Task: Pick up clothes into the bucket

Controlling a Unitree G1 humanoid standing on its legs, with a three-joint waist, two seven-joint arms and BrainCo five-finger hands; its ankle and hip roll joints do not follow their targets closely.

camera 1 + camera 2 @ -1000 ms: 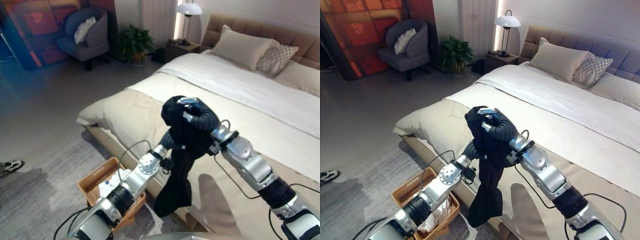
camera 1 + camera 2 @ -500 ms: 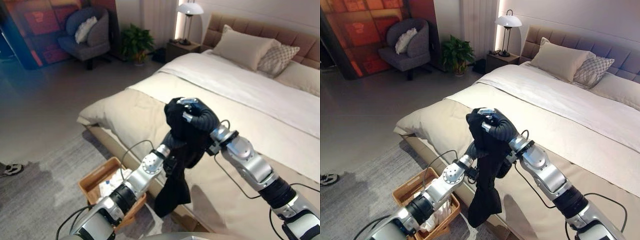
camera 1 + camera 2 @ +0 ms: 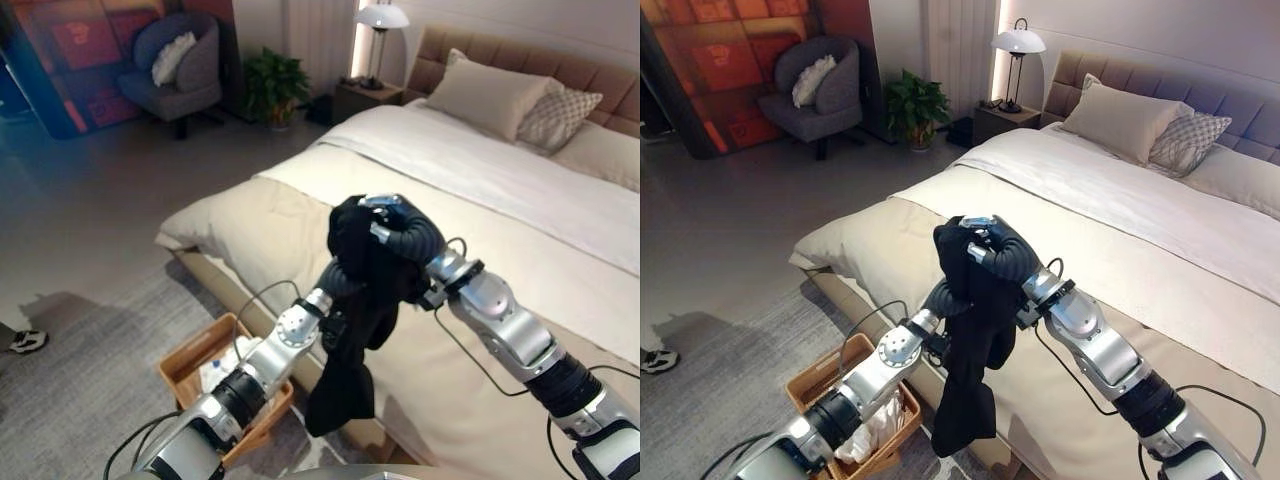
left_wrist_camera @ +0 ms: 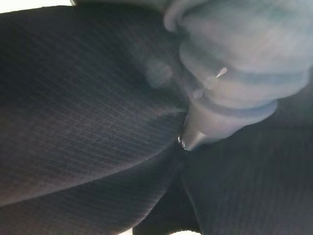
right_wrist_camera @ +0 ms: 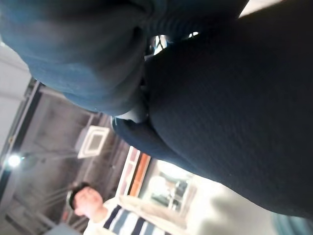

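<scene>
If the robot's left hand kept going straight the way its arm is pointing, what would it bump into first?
Probably the black garment. The left hand is already buried in its folds, with the right hand just above, gripping the top. Past them lies the bed, though depth is hard to judge.

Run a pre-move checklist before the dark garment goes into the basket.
1. Right hand curled on dark garment: ok.
2. Left hand's hold: cannot tell, buried in the cloth.
3. Garment lifted off bed: ok, hanging free.
4. Garment above basket: not ok, it hangs beside it, toward the bed.
5. Room in basket: cannot tell, light clothes already inside.
</scene>
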